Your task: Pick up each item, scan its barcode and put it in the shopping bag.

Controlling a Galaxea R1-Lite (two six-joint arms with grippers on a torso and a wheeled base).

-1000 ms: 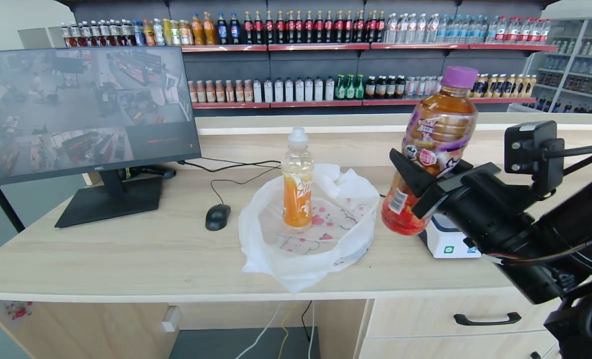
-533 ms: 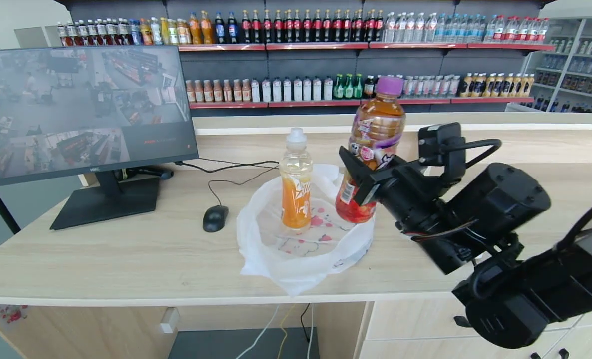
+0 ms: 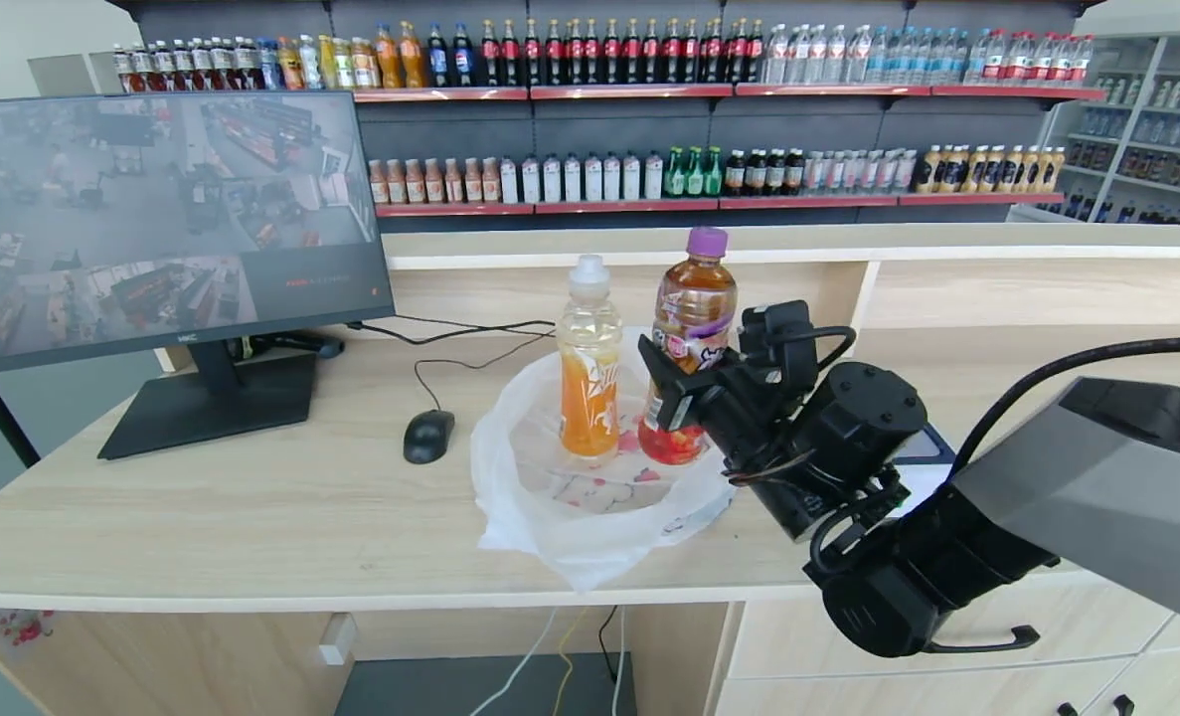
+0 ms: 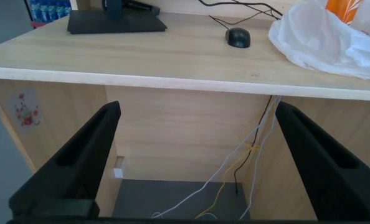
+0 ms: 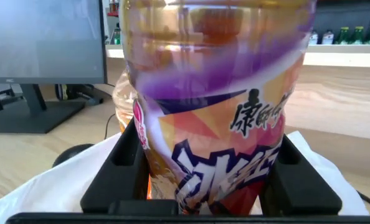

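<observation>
A tea bottle (image 3: 689, 328) with a purple cap and purple label stands upright in my right gripper (image 3: 687, 396), which is shut on its lower half. Its base is down at the spread-open white shopping bag (image 3: 550, 497), just right of an orange drink bottle (image 3: 590, 363) standing in the bag. I cannot tell whether the base touches the plastic. In the right wrist view the tea bottle (image 5: 216, 106) sits between the two black fingers (image 5: 113, 171). My left gripper (image 4: 197, 162) hangs open below the counter's front edge, holding nothing.
A monitor (image 3: 162, 219) stands at the counter's left, with a black mouse (image 3: 428, 436) and cables beside it. A white scanner box (image 3: 923, 449) peeks out behind my right arm. Drink shelves (image 3: 649, 89) line the back wall. Drawers with a handle (image 3: 987, 641) sit under the counter.
My right arm has carried the tea bottle left and down, from above the scanner to the bag beside the orange bottle. The orange bottle and bag stayed put.
</observation>
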